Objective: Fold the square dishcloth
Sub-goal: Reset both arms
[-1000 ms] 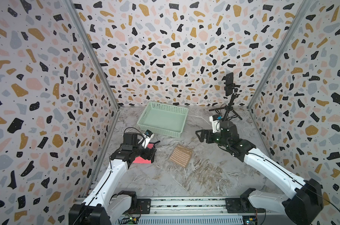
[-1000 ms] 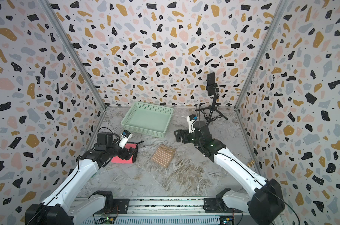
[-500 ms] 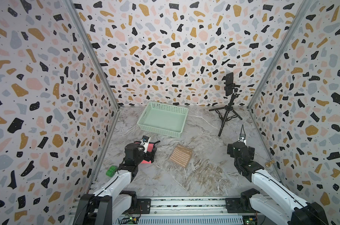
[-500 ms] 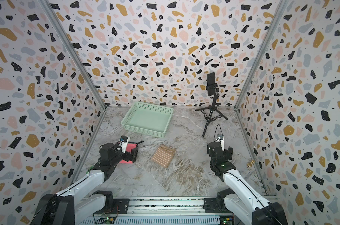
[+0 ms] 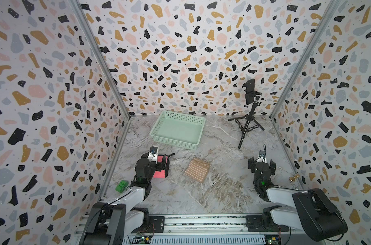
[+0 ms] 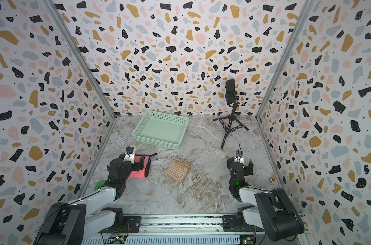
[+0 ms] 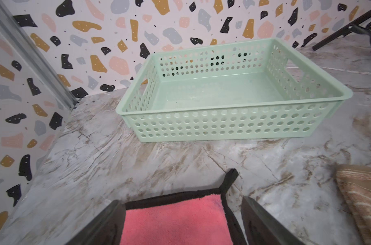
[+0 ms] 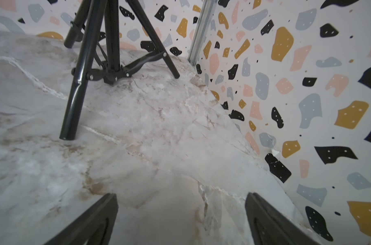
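My left gripper [image 7: 181, 206] is hovering wide over the pink dishcloth [image 7: 176, 222], lower centre — soft, limp; I'm favouring its black-trimmed corner [image 7: 223, 191]; right gripper [image 8: 181, 196] is gaping empty

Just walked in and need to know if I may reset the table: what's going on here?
A two-armed robot is on a cloth-folding job, and neither arm holds anything now. The left hand is open over a pink cloth lying on the table; the right hand is open over bare table near the tripod. A striped tan cloth lies folded in the middle, and the green basket behind it is empty.
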Controlling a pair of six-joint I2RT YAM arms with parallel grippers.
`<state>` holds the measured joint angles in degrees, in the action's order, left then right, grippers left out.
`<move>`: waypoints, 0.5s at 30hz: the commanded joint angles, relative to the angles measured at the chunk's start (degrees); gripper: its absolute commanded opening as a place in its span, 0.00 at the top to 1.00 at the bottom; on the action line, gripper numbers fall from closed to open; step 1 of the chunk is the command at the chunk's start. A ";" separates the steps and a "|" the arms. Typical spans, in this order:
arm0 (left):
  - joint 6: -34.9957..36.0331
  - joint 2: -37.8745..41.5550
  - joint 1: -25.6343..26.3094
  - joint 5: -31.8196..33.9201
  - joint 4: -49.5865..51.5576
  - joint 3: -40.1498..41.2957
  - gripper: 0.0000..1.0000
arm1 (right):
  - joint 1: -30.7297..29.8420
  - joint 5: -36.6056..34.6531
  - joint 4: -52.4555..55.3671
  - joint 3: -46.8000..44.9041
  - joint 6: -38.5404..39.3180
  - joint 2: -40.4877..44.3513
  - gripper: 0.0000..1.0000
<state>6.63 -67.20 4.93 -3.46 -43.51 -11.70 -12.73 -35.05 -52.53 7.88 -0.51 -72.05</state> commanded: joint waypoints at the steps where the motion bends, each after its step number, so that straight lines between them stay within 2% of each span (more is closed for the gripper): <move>1: -0.14 -6.30 -0.18 2.17 -10.60 0.04 0.11 | 2.42 4.90 -13.25 -0.60 2.17 -2.68 0.00; 4: 0.72 -12.46 -0.18 0.95 -9.57 -2.93 0.10 | 3.25 6.89 -26.79 -1.88 3.27 -12.38 0.00; 5: 0.36 -15.07 -0.18 1.64 -11.94 -3.33 0.10 | 3.27 9.47 -28.61 -1.87 4.62 -14.76 0.00; 6: -0.46 -16.12 -0.18 3.18 -12.26 -4.34 0.10 | 3.30 12.48 -25.26 -1.25 5.29 -14.64 0.00; 7: -0.86 -15.42 -0.23 3.78 -8.27 -6.10 0.10 | 3.32 14.28 -21.25 -0.17 5.25 -14.10 0.00; 8: -1.02 -14.53 -0.45 3.52 -3.18 -7.35 0.09 | 3.33 14.85 -21.59 1.13 5.52 -15.10 0.00; 10: -1.41 -15.48 -0.86 3.16 -5.75 -7.03 0.08 | 3.28 13.81 -24.01 2.10 6.56 -19.37 0.00; 12: -2.23 -14.94 -2.32 1.03 -2.50 -8.18 0.05 | 3.71 13.29 -5.05 7.29 3.86 -14.76 0.00; 13: -3.00 -15.30 -3.23 -0.42 -3.32 -8.16 0.01 | 5.95 16.61 -1.37 10.23 2.63 -14.50 0.00; 15: -3.27 -14.97 -3.69 -0.96 -2.88 -8.14 0.00 | 9.17 21.40 2.79 12.22 0.45 -15.00 0.00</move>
<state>4.95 -82.72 2.42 -2.46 -46.54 -18.92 -6.59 -19.14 -60.60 16.23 2.96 -88.82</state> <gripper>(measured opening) 0.997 0.997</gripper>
